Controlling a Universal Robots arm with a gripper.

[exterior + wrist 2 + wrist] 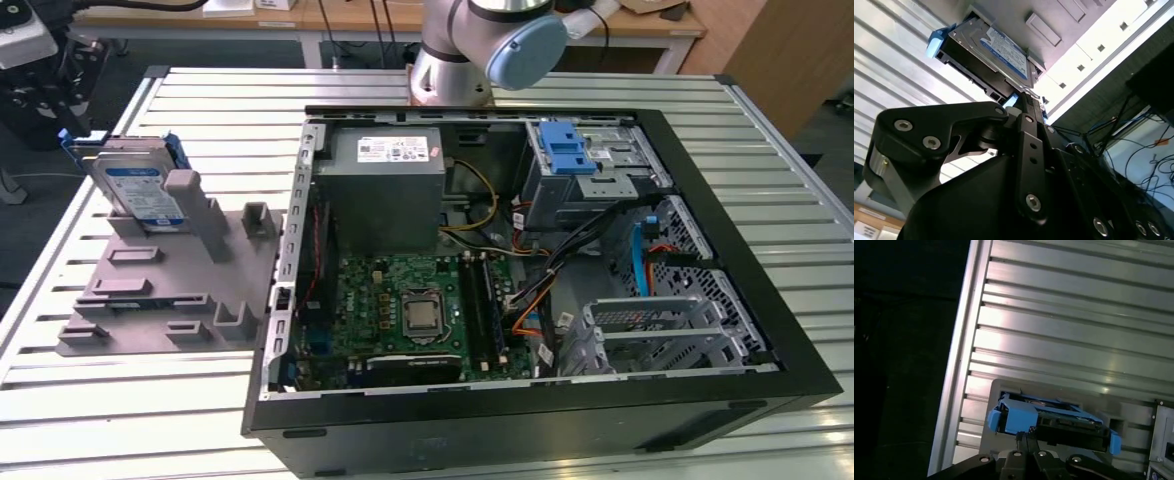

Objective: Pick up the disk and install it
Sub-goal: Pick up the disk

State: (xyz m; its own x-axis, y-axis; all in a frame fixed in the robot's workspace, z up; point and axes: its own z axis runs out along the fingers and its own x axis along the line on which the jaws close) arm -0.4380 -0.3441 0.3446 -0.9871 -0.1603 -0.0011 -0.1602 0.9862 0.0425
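The disk [139,190] stands on edge in a grey plastic holder [174,280] on the exterior view's left, beside the open computer case. It is silver with a white-and-blue label and a blue carrier bracket. My gripper [62,126] is just behind it, at the table's far left corner. In both wrist views the disk [991,52] [1054,422] lies right in front of the gripper [1026,97] [1025,439]. The fingers are together, with their tips at the disk's blue-framed edge. I cannot tell whether they pinch any part of the bracket.
The open black computer case [747,250] fills the middle and right of the slatted metal table [200,90]. Inside are a grey power supply [387,185], a motherboard [414,315], a blue-latched drive cage [587,165] and another metal cage [661,335] near the front. The arm's base [461,60] stands behind the case.
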